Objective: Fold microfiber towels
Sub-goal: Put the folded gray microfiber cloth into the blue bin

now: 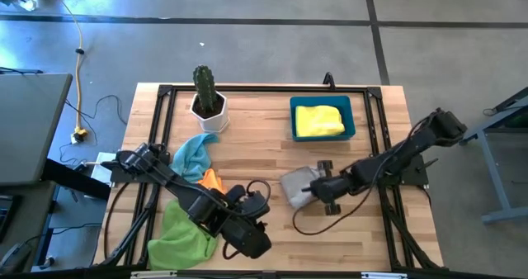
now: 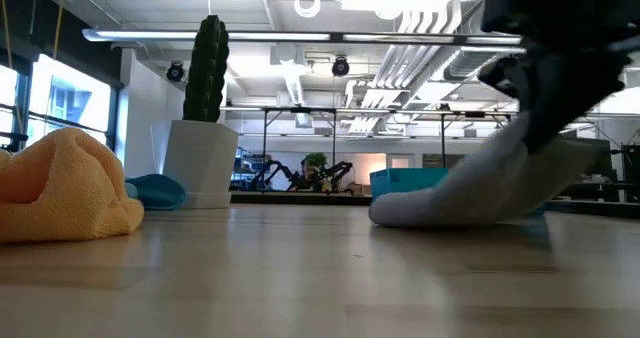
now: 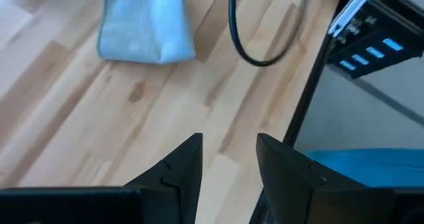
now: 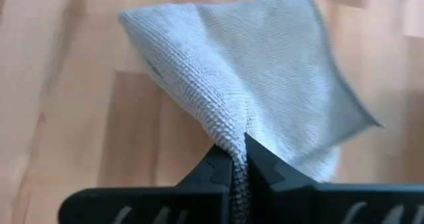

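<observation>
While the grey towel (image 1: 295, 185) lies near the middle of the wooden table (image 1: 272, 139), one edge of it is lifted off the boards and pinched between the closed fingers of the right gripper (image 1: 312, 190), which reaches in from the right side; in the right wrist view the cloth (image 4: 245, 91) bunches into the seam where the two dark fingers meet, and in the low view it (image 2: 470, 193) slopes up from the tabletop toward the arm. A yellow towel (image 1: 318, 120) lies inside the blue bin (image 1: 351, 130) just behind the grey one. On the left half of the table a light blue towel (image 1: 196, 152), an orange towel (image 1: 210, 180) and a lime green towel (image 1: 180, 229) lie rumpled, partly under the left arm. The left gripper (image 3: 228, 161) hovers over bare wood near the front edge with its fingers apart and nothing between them. A potted cactus (image 1: 205, 93) stands at the back of the table, left of the bin.
</observation>
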